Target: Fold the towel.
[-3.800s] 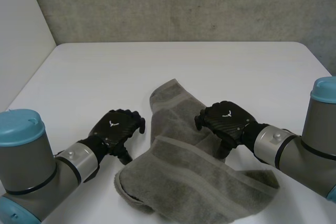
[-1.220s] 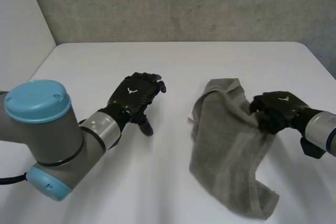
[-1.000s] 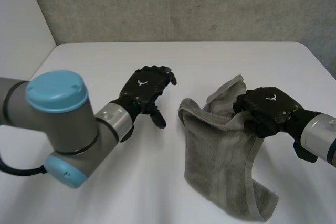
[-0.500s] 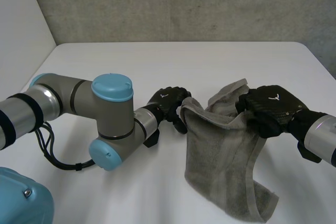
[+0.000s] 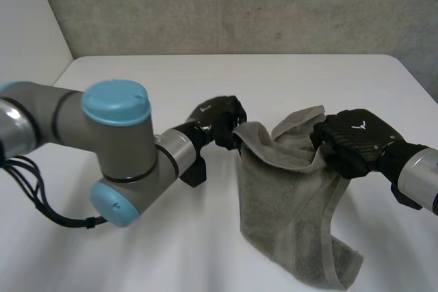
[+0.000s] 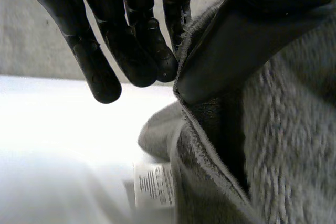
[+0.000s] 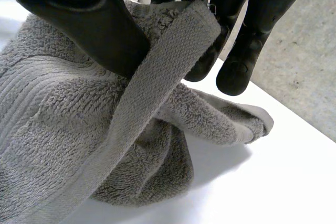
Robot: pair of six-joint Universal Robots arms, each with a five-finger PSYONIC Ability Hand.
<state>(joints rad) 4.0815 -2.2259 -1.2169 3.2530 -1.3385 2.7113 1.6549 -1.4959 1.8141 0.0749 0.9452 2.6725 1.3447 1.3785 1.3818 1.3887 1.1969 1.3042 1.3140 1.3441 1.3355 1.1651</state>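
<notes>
- Left hand reaches in from the view's left side of the table on the left arm, whose grey joints and light-blue cap lie low over the white table.
- This hand grasps the grey towel at its upper left corner. In the left wrist view the thumb lies against the fluffy cloth, and the fingers stand straight just on the other side of the towel's edge. The edge is pinched between them.
- Under that hand, a white label with small print hangs from the towel's edge, close to the table.
- The towel is raised at its top, sagging in a loose dip between the two hands. From there it drapes down, and its lower end lies crumpled on the table near the front edge, toward the right side.
- Right hand is clenched on the towel's upper right part. In the right wrist view its thumb presses into the ribbed cloth from one side and its fingers curl down on the other.
- A woven hem band of the towel runs slantwise across that thumb.
- The right arm leaves the view at its right edge.
</notes>
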